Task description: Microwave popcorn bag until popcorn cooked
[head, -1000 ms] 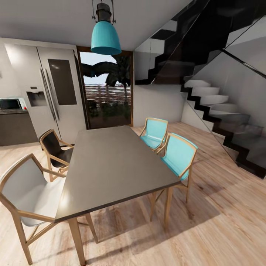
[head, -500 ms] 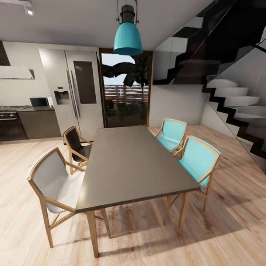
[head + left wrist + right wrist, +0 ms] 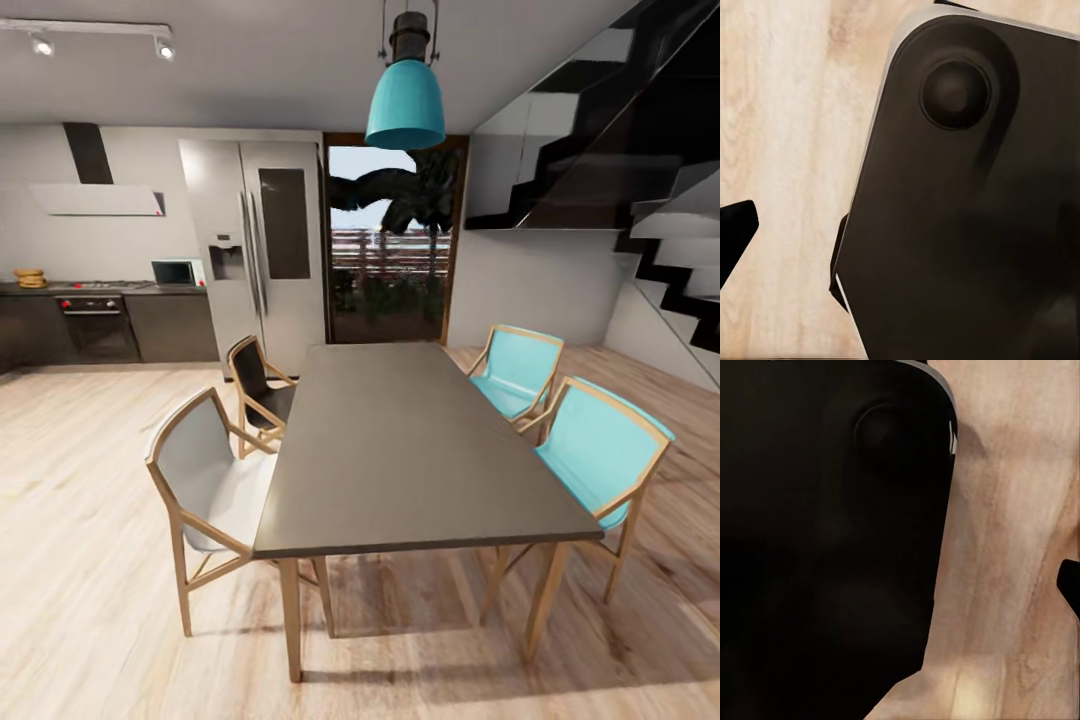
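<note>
The pale microwave (image 3: 176,272) stands far off on the grey countertop (image 3: 150,289) in the kitchen at the left of the head view. A small tan, ringed thing that looks like the popcorn bag (image 3: 28,277) sits at that countertop's far left end. In the left wrist view my left gripper (image 3: 900,240) hangs over the wooden floor beside the robot's dark base. One dark fingertip (image 3: 735,234) shows at the picture's edge, spread wide. My right gripper (image 3: 900,585) stands the same way, its fingertip (image 3: 1070,582) at the edge. Both hold nothing.
A long grey dining table (image 3: 400,450) stands straight ahead, with a white chair (image 3: 205,480) and a black chair (image 3: 258,390) on its left and two turquoise chairs (image 3: 600,450) on its right. A steel fridge (image 3: 265,240), a black oven (image 3: 95,325) and a staircase (image 3: 670,260) stand behind.
The head camera has swung left, so the whole picture has slid right. The hob, oven and left end of the countertop have come into view.
</note>
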`<state>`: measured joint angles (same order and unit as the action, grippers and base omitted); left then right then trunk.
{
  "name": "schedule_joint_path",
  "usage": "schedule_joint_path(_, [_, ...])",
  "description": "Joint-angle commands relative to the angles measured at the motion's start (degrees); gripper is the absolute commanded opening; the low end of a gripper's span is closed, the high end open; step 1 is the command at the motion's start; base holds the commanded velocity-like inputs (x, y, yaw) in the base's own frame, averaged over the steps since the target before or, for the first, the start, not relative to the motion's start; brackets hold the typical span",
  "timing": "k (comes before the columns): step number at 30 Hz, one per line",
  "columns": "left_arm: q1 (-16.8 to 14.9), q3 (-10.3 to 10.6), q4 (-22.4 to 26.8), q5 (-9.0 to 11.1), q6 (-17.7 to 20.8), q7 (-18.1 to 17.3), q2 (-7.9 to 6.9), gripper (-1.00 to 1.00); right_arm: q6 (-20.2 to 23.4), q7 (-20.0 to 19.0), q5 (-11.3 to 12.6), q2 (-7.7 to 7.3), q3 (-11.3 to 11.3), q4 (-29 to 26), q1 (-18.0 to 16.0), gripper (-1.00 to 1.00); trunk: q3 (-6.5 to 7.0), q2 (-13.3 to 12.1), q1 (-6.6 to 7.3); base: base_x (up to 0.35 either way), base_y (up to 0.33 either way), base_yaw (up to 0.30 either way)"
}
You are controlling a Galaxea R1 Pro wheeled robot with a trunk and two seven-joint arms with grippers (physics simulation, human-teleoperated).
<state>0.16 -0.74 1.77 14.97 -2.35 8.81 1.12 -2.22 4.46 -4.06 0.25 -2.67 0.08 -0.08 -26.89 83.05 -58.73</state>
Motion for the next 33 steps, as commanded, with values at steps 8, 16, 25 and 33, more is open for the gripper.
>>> schedule_joint_path(8, [0.02, -0.06, 0.08, 0.24, -0.11, 0.16, 0.02, 1.00, 0.01, 0.30, -0.46, 0.01, -0.23, 0.01, -0.01, 1.00, -0.04, 0.02, 0.00, 0.000, 0.000, 0.300])
schedule_joint_path(16, [0.02, -0.05, 0.08, 0.24, -0.11, 0.14, 0.02, 1.00, -0.02, 0.29, -0.46, 0.17, -0.23, 0.01, -0.01, 1.00, -0.04, 0.02, 0.00, 0.000, 0.000, 0.300])
schedule_joint_path(25, [0.02, -0.05, 0.08, 0.24, -0.11, 0.15, 0.02, 1.00, -0.07, 0.37, -0.47, 0.19, -0.23, 0.01, -0.01, 1.00, -0.04, 0.02, 0.00, 0.000, 0.000, 0.300])
schedule_joint_path(33, [0.02, -0.05, 0.08, 0.24, -0.11, 0.16, 0.02, 1.00, -0.02, 0.37, -0.50, 0.19, -0.30, 0.01, -0.01, 1.00, -0.04, 0.02, 0.00, 0.000, 0.000, 0.300])
